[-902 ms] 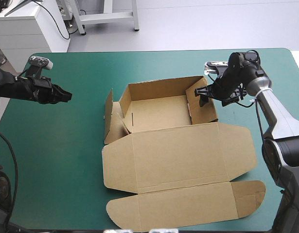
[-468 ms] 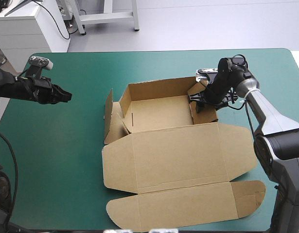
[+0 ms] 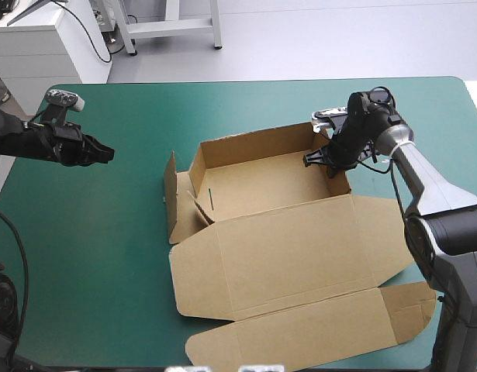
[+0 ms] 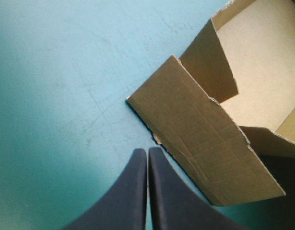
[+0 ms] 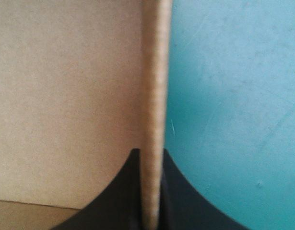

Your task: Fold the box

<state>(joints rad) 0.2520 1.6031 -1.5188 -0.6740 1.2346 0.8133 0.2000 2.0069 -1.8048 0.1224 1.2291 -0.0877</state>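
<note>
The brown cardboard box (image 3: 261, 186), a cut sheet already half formed, lies in the middle of the table with the teal-green cover (image 3: 106, 263). Its tray part is toward the far edge, and the wide flat lid panel (image 3: 285, 248) is spread toward the near edge.

The right end effector (image 3: 325, 159) is clamped on the right wall of the tray (image 3: 343, 182). In the right wrist view the edge of the board stands between the two black fingers, which are almost together. Just before, this wall panel was leaning inward over the tray floor; now it stands upright on the right side. The whole sheet has also turned a little on the table, so the lid's near end sits more to the right than earlier. I judge the right side is nearly in its place, but the pull has dragged the box with it.

The left end effector (image 3: 106, 153) hangs over bare cover, well apart from the box, its fingers pressed together on nothing. It is in the same place as before. Ahead of it the left side flap (image 3: 171, 198) stands loose and leans outward from the tray — this side is not yet done, and probably comes next.
</note>
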